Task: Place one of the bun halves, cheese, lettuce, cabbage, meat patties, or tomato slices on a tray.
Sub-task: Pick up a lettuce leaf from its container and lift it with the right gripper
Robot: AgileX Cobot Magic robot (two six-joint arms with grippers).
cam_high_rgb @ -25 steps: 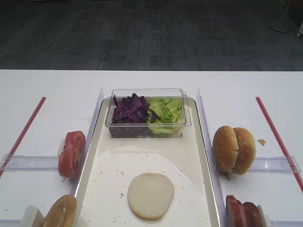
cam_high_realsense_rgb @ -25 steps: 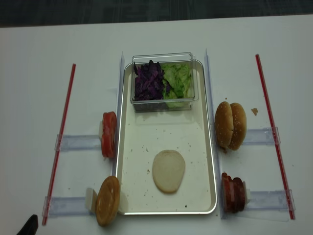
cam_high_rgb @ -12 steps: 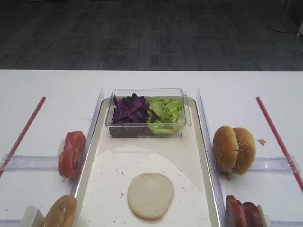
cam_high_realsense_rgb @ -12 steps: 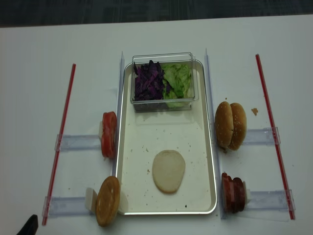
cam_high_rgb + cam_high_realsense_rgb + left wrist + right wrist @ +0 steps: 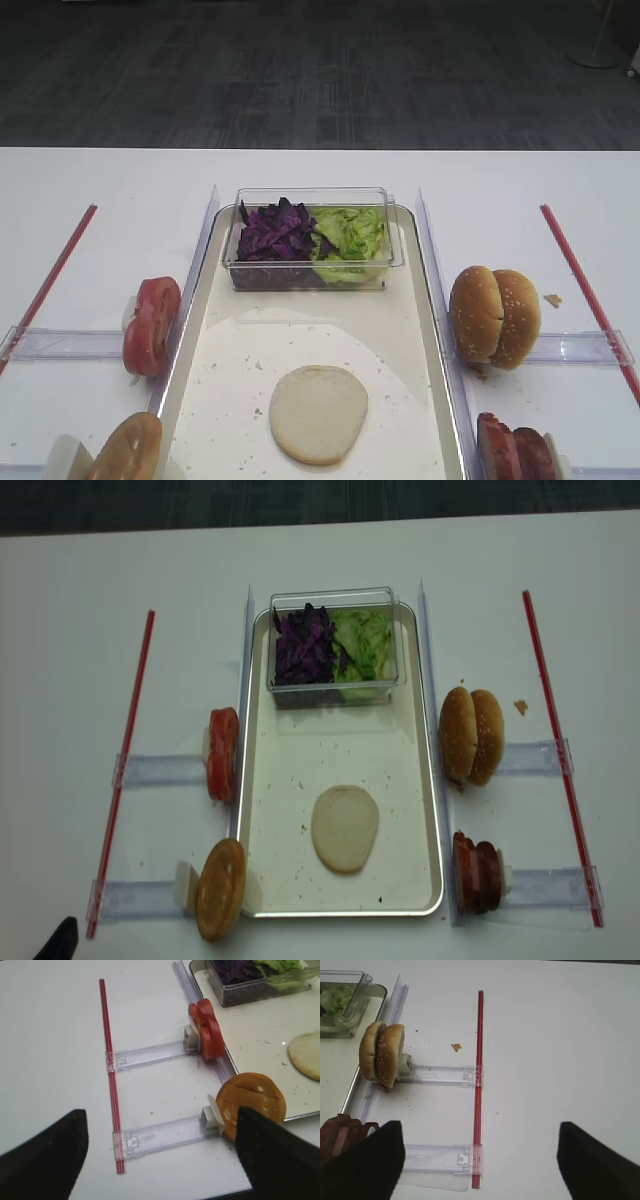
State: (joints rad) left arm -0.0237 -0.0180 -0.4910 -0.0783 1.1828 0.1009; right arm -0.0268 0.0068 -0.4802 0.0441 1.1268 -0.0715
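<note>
While right pincer point(image 5: 477, 1160) hangs spread wide over bare tabletop point(image 5: 545, 1050), bun halves point(image 5: 382, 1055) sit pressed together, up-left; nothing gripped.

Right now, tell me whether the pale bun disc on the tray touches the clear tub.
Apart. The overhead exterior view shows bare tray floor between the pale bun disc and the clear tub.
</note>
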